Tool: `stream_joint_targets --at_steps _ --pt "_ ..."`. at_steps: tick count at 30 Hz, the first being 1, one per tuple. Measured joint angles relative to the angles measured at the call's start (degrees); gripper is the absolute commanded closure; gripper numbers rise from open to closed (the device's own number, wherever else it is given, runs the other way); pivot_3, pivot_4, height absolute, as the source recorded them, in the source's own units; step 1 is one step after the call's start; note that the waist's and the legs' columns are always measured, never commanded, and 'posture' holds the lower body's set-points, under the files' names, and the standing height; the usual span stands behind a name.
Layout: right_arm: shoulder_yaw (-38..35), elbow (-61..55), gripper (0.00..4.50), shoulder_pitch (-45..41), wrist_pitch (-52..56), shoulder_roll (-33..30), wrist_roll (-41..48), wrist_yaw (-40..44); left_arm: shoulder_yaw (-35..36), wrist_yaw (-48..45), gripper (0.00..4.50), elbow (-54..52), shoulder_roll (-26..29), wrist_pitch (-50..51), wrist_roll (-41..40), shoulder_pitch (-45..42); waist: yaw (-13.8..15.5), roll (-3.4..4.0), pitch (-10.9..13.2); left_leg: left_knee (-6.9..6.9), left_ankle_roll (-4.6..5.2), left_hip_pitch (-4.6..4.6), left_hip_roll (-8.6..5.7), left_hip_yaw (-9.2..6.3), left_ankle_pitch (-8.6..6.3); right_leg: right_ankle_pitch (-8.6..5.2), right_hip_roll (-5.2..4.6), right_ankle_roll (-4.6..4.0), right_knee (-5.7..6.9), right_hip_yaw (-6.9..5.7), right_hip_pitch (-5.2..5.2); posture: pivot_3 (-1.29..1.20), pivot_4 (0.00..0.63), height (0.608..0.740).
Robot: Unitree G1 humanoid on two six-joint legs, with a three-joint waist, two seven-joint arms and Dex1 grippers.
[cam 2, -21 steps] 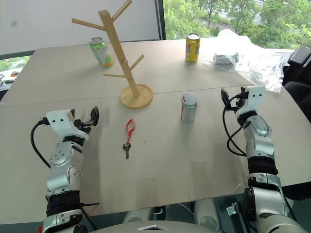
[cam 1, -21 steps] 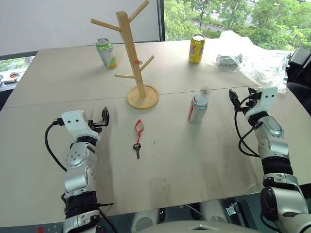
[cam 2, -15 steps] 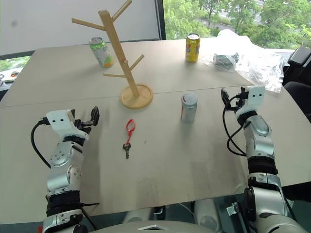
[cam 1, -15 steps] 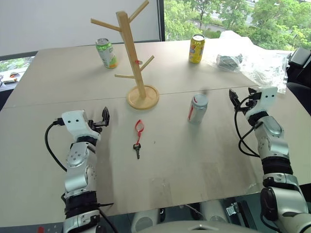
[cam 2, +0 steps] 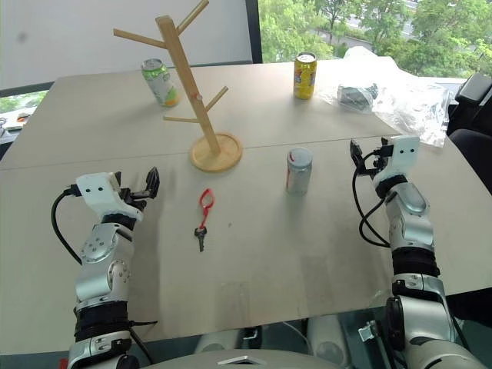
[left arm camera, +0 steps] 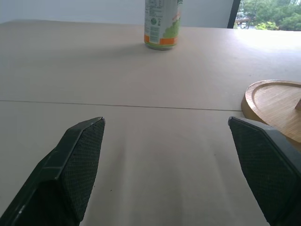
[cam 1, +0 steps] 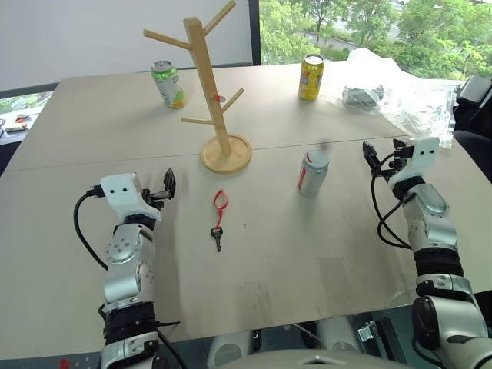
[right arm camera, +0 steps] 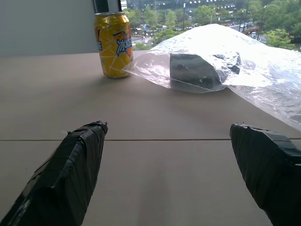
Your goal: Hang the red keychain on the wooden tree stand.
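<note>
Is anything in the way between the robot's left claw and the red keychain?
No. Only bare table lies between the open left gripper and the red keychain; the cans stand off to other sides.

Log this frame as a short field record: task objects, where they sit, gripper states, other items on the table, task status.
keychain: red keychain lying flat on the table, in front of the stand's base, untouched
stand: wooden tree stand upright, nothing hung on its pegs
left gripper: left gripper open, holding nothing, to the left of the keychain
right gripper: right gripper open, holding nothing, to the right of the silver can
other items: green can, yellow can, plastic bag with a dark object inside
status: keychain not yet picked up
</note>
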Motion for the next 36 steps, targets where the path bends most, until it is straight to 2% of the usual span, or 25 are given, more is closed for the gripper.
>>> stream_joint_targets --at_steps 4,8,12,17,23,36 --pt "-0.48 0.04 0.00 -0.21 0.05 0.00 1.19 0.28 -0.46 -3.22 0.16 -2.43 -1.10 -1.06 -3.29 0.58 0.00 0.00 0.00 0.00 0.00 -0.01 0.01 0.00 0.00 0.00 -0.02 0.00 -0.02 0.00 0.00 0.00 0.150 0.740" --pt "-1.40 -4.68 0.00 -0.27 1.79 -0.01 6.37 4.79 -4.77 -13.07 0.16 -11.48 -1.75 -3.90 -9.12 5.54 -0.06 0.00 0.00 -0.01 0.00 -0.03 0.03 0.03 -0.01 0.00 -0.01 -0.01 -0.04 0.04 -0.01 0.00 0.150 0.740" --pt "0.88 -14.80 0.00 -0.10 10.75 -3.48 12.51 12.93 -16.99 -28.92 0.16 -21.58 4.51 -9.47 -8.34 18.42 -0.26 0.06 -0.01 -0.17 0.01 0.11 0.05 0.19 -0.02 -0.13 -0.04 -0.22 -0.08 0.17 -0.03 0.00 0.150 0.740" --pt "7.84 -26.06 0.00 2.27 19.51 -6.68 15.62 21.66 -23.43 -39.06 0.16 -22.26 8.45 -15.61 -6.78 25.05 0.13 0.06 -0.01 -0.15 -0.02 0.15 0.16 0.05 -0.02 -0.18 -0.05 -0.29 -0.08 -0.04 -0.02 0.00 0.150 0.740" --pt "13.93 -27.68 0.00 3.28 21.28 -7.06 13.03 25.24 -25.43 -41.29 0.16 -19.79 8.23 -20.23 -4.97 23.70 0.16 0.05 -0.01 -0.12 0.00 0.01 0.08 0.05 -0.02 -0.17 -0.12 -0.28 -0.24 -0.09 -0.03 0.00 0.150 0.740" --pt "15.52 -11.16 0.00 1.17 13.61 -0.69 5.60 26.01 -28.24 -39.37 0.16 -17.74 6.85 -23.57 -2.28 22.50 0.05 0.04 -0.01 -0.11 0.02 -0.03 0.09 0.02 -0.02 -0.16 -0.03 -0.26 -0.25 -0.12 -0.03 0.00 0.150 0.740"
